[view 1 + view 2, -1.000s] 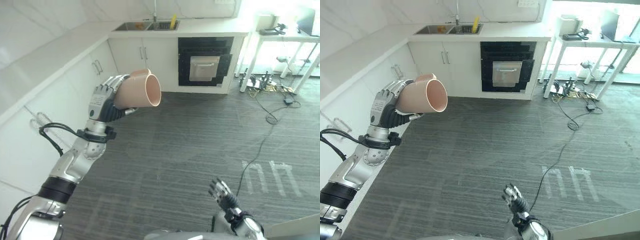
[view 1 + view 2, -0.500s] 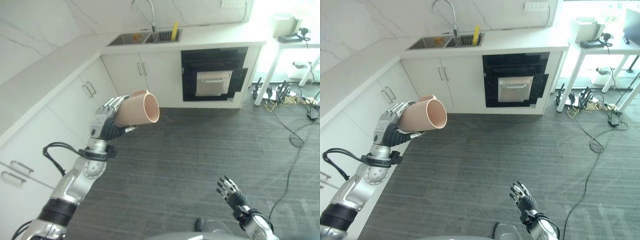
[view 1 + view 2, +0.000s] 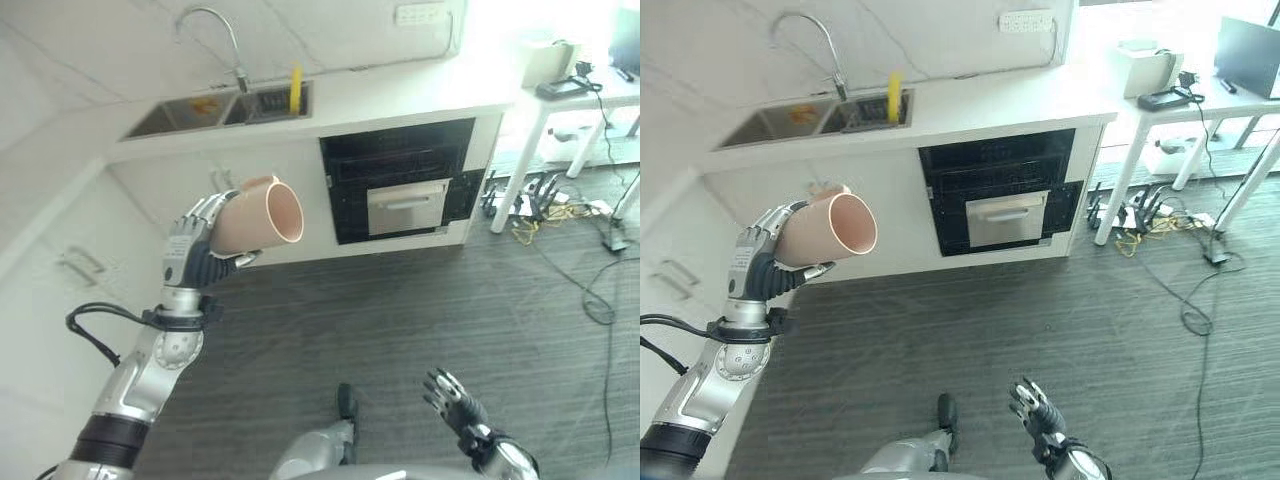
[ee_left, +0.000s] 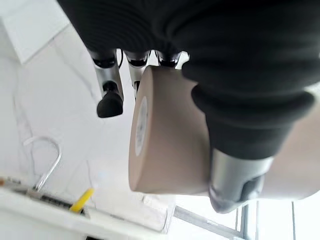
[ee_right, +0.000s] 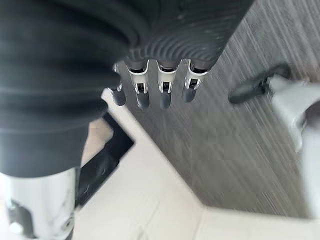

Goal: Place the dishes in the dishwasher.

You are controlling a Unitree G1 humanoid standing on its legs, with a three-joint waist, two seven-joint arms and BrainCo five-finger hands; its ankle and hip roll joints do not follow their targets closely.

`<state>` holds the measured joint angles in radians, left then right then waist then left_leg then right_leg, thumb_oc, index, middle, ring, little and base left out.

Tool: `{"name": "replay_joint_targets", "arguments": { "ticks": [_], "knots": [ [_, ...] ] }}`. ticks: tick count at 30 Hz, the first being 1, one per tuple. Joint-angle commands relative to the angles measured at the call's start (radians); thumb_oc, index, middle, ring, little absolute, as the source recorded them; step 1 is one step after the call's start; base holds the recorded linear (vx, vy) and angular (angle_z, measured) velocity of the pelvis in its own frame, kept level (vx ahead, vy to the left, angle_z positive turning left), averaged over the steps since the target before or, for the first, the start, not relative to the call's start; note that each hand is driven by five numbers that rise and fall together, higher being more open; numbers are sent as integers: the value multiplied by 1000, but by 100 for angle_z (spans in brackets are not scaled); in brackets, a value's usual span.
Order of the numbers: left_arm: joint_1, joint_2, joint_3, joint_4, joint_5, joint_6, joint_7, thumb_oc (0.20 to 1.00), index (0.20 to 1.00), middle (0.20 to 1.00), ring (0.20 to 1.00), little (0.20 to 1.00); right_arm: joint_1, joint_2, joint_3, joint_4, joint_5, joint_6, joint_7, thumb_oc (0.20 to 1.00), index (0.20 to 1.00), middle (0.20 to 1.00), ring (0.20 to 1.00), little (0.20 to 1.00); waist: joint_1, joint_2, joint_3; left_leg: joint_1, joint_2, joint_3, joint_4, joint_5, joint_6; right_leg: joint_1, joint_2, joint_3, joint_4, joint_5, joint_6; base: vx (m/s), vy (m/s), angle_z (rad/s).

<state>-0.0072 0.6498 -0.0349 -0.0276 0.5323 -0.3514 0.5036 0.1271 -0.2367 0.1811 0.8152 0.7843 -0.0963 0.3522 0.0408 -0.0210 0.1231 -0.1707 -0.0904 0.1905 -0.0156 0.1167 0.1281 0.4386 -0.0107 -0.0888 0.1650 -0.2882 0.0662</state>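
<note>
Pale peach-pink cup (image 3: 256,213), plain and unpatterned, sits in the left hand (image 3: 190,250) with silver fingers (image 3: 203,209) and dark tips. At twelve o'clock from it, a yellow item (image 3: 295,90) stands by the grey steel sink (image 3: 215,106). White counter surface (image 3: 400,85), white cabinets (image 3: 870,210), black oven (image 3: 400,180) with a silvery panel. Floor (image 3: 450,300) is dark grey, finely streaked. Right hand (image 3: 452,405) is dark and silver at five o'clock.

White counter (image 3: 990,100) with sink (image 3: 790,118) and faucet (image 3: 810,40), black oven (image 3: 1002,190) below, grey floor (image 3: 1090,320), white table (image 3: 1200,100) nearby.
</note>
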Motion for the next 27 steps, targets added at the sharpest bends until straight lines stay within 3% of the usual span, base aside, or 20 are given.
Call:
{"name": "replay_joint_targets", "arguments": {
  "ticks": [1,4,6,8,11,12,14,15,16,17,19,20,21,22,24,27],
  "knots": [
    [-55,74,56,-42,-20,-16,21,200,200,200,200,200,-40,26,-15,-78,-5,-28,5,1000,1000,1000,1000,1000,25,45,-26,60,63,-85,58,-54,-151,-157,-12,24,-15,81,44,307,122,-78],
    [-81,96,43,-17,-33,-22,14,200,200,200,200,200,-24,46,-12,-99,-26,-32,3,1000,1000,1000,1000,1000,22,35,-41,91,55,-90,78,-96,-111,-214,-37,10,124,159,86,325,183,-11],
    [-109,112,21,-8,-33,-10,8,200,200,200,200,200,-17,58,-10,-108,-20,-45,1,1000,1000,1000,1000,1000,18,46,-48,118,56,-89,87,-130,-82,-269,-41,-2,330,205,116,260,179,-11],
    [-129,131,-2,7,-51,8,1,200,200,200,200,200,-20,74,1,-106,-24,-53,-9,1000,1000,1000,1000,1000,3,64,-45,165,66,-76,93,-163,-61,-390,-63,-32,509,263,117,244,151,-3],
    [-136,130,-22,14,-53,19,24,200,200,200,200,200,-36,76,23,-108,-39,-67,-5,1000,1000,1000,1000,1000,-11,68,-33,222,67,-74,84,-178,-73,-481,-138,-88,398,247,87,204,-13,5],
    [-141,125,-28,14,-46,19,33,200,200,200,200,200,-42,72,27,-111,-39,-74,-8,1000,1000,1000,1000,1000,-23,55,-23,247,60,-84,81,-195,-88,-501,-188,-91,245,275,85,230,-212,6],
    [-141,119,-26,-4,-39,31,31,200,200,200,200,200,-53,54,20,-106,-25,-73,4,1000,1000,1000,1000,1000,-39,34,-5,278,65,-86,89,-228,-110,-507,-266,-90,55,340,110,256,-315,53],
    [-139,117,-23,-17,-36,39,28,200,200,200,200,200,-60,51,16,-102,-21,-70,11,1000,1000,1000,1000,1000,-44,20,2,295,66,-84,92,-250,-121,-514,-316,-88,-29,418,138,333,-478,106],
    [-129,123,-11,-47,-38,52,21,200,200,200,200,200,-76,47,7,-103,-15,-52,16,1000,1000,1000,1000,1000,-47,10,14,320,89,-85,90,-282,-134,-528,-369,-80,-105,499,176,411,-659,107],
    [-108,112,7,-59,-25,48,21,200,200,200,200,200,-92,52,-5,-104,-20,-32,21,1000,1000,1000,1000,1000,-45,6,17,337,121,-87,88,-301,-144,-525,-384,-69,-127,522,190,368,-664,16],
    [-83,99,31,-66,-8,38,25,200,200,200,200,200,-93,56,-12,-119,-41,-13,27,1000,1000,1000,1000,1000,-45,6,14,332,150,-90,101,-303,-149,-514,-350,-47,-72,453,188,206,-437,22],
    [-67,94,45,-69,-6,41,32,200,200,200,200,200,-96,49,-8,-131,-47,4,29,1000,1000,1000,1000,1000,-45,4,8,333,182,-85,109,-295,-166,-505,-328,-61,-55,407,187,226,-528,26],
    [-39,81,68,-82,1,46,40,200,200,200,200,200,-103,29,6,-159,-40,30,22,1000,1000,1000,1000,1000,-45,5,-3,347,249,-81,105,-268,-201,-495,-287,-77,-29,337,183,223,-516,0],
    [-34,78,72,-84,1,48,41,200,200,200,200,200,-104,25,8,-164,-38,34,21,1000,1000,1000,1000,1000,-44,5,-4,351,262,-79,103,-261,-208,-492,-281,-84,-26,329,180,205,-477,-3],
    [-13,67,79,-96,2,54,48,200,200,200,200,200,-112,5,25,-183,-22,38,6,1000,1000,1000,1000,1000,-48,14,-12,371,315,-66,83,-220,-240,-474,-238,-102,-18,294,143,140,-344,-23],
    [-15,57,64,-107,-6,48,47,200,200,200,200,200,-102,-12,21,-178,-9,14,2,1000,1000,1000,1000,1000,-50,29,-12,313,341,-93,141,-141,-260,-432,-168,-91,-15,243,82,115,-316,-2]
  ]
}}
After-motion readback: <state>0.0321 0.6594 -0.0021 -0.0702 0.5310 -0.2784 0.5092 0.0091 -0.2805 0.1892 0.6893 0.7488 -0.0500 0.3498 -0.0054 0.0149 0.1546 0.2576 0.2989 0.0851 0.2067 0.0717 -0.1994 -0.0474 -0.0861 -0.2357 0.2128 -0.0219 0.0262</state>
